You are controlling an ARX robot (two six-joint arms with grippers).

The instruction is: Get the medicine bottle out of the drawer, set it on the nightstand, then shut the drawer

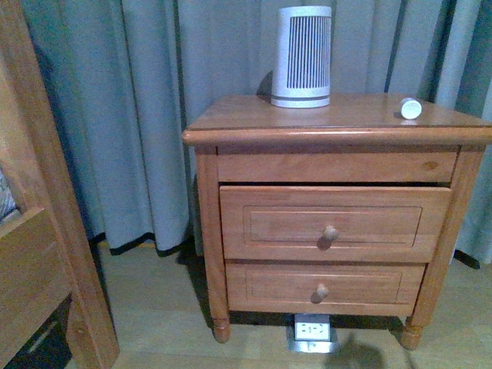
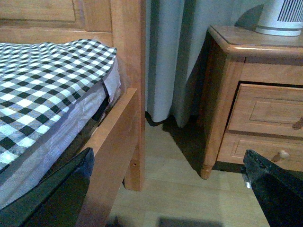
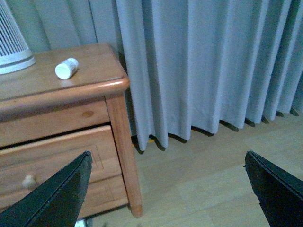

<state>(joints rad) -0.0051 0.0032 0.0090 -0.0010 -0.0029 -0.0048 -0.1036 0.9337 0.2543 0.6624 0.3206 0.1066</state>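
The small white medicine bottle (image 1: 410, 108) lies on its side on the right part of the nightstand (image 1: 254, 115) top, also showing as the bottle (image 3: 66, 68) in the right wrist view. The upper drawer (image 1: 265, 223) stands pushed in but for a narrow dark gap along its top; its round knob (image 1: 329, 234) faces me. Neither arm shows in the front view. My left gripper (image 2: 168, 189) hangs open over the floor between bed and nightstand, holding nothing. My right gripper (image 3: 165, 189) is open above the floor to the right of the nightstand, well away from the bottle.
A large white ribbed cylinder (image 1: 302, 56) stands at the back of the nightstand top. The lower drawer (image 1: 269, 286) is shut. A wooden bed frame (image 1: 38, 231) with a checked mattress (image 2: 42, 80) stands to the left. Grey curtains (image 1: 115, 115) hang behind. A floor socket (image 1: 312, 332) sits under the nightstand.
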